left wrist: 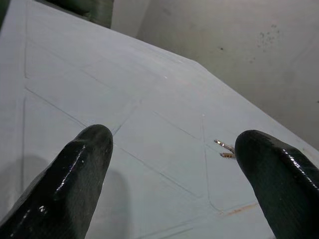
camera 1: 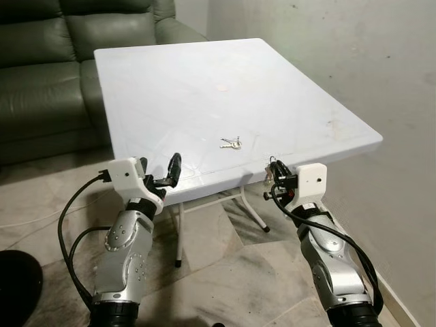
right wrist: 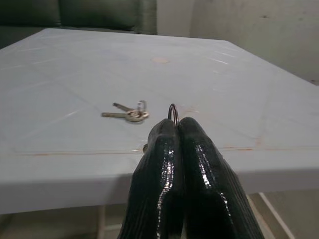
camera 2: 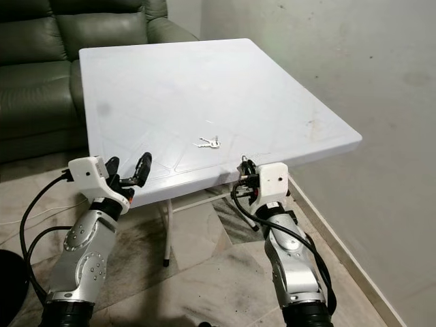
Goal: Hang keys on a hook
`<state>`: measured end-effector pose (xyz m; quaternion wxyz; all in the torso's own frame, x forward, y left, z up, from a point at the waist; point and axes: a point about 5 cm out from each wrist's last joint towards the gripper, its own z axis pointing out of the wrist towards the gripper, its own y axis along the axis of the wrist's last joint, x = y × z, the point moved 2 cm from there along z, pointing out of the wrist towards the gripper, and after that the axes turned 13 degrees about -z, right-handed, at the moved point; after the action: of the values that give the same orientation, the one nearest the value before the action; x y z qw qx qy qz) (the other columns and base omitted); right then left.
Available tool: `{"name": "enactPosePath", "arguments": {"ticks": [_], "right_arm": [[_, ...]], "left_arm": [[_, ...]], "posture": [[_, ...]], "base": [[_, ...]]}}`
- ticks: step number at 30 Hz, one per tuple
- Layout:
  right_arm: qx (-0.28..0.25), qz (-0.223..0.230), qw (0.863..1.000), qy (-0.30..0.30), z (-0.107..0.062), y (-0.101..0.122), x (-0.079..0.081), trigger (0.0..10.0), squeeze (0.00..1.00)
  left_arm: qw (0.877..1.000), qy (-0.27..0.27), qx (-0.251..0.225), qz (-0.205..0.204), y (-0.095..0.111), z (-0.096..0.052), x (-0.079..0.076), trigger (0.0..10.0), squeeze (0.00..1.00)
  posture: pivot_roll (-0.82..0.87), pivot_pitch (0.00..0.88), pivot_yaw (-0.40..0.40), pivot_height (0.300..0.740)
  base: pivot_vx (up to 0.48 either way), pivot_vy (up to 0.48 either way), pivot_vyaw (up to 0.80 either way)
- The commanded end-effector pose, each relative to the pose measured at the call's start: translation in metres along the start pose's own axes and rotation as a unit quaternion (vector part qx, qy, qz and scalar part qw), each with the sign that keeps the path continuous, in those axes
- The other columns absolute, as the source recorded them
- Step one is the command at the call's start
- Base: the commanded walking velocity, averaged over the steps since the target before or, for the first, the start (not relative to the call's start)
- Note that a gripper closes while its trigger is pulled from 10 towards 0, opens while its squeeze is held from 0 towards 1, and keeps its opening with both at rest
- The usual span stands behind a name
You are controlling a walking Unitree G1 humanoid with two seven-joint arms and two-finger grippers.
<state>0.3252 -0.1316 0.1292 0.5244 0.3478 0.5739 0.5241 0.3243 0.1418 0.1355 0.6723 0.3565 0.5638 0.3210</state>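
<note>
So basically only picking up one set of keys was done so far, as far as I could judge. The other keys (camera 1: 231, 143) were lying flat on the white table (camera 1: 170, 75), near its front edge and a bit right of the middle, with no gripper touching them. No hook turned up in the pictures either, so finding the hook and hanging the keys were still left.

The left gripper (camera 1: 159, 174) was up at the front edge of the table with its fingers (left wrist: 70, 179) spread well apart and nothing between them. The right gripper (camera 1: 272, 170) sat at the same edge, just short of the other keys, with its fingers (right wrist: 164, 164) pressed tight together. A small metal ring (right wrist: 173, 113) poked up right at the tips in the right wrist view, and it was pinched there and belonged to the set of keys already picked up.

The keys on the table looked like two small, thin ones on a ring, pale metal, splayed out. Being that flat on a smooth top, I'd guess they'd be fiddly to grab.
</note>
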Motion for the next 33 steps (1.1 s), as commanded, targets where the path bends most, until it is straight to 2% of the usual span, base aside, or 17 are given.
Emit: {"name": "enactPosePath", "arguments": {"ticks": [1, 6, 16, 33], "right_arm": [[0.000, -0.004, 1.000, -0.018, -0.002, 0.003, -0.009, 10.0, 0.00], [-0.002, 0.002, 1.000, -0.023, 0.001, 0.005, -0.009, 10.0, 0.00], [-0.015, 0.006, 1.000, -0.022, 0.009, 0.012, -0.004, 10.0, 0.00], [-0.014, 0.006, 1.000, -0.005, 0.011, 0.010, 0.001, 10.0, 0.00]], "left_arm": [[1.000, -0.001, 0.000, 0.000, 0.001, 0.005, -0.002, 10.0, 0.00], [1.000, -0.006, -0.004, -0.001, 0.003, 0.013, -0.004, 10.0, 0.00], [1.000, -0.009, -0.006, 0.004, 0.003, 0.015, -0.003, 10.0, 0.00], [1.000, 0.008, -0.011, 0.003, 0.006, 0.017, 0.004, 10.0, 0.00]], "posture": [[0.03, 0.096, -0.083, 0.732], [0.03, 0.058, -0.084, 0.732], [0.03, 0.000, -0.078, 0.732], [0.04, 0.000, -0.079, 0.732]], "base": [[0.000, 0.000, -0.78], [0.000, 0.000, -0.78], [0.000, 0.000, -0.78], [0.000, 0.000, -0.78]]}}
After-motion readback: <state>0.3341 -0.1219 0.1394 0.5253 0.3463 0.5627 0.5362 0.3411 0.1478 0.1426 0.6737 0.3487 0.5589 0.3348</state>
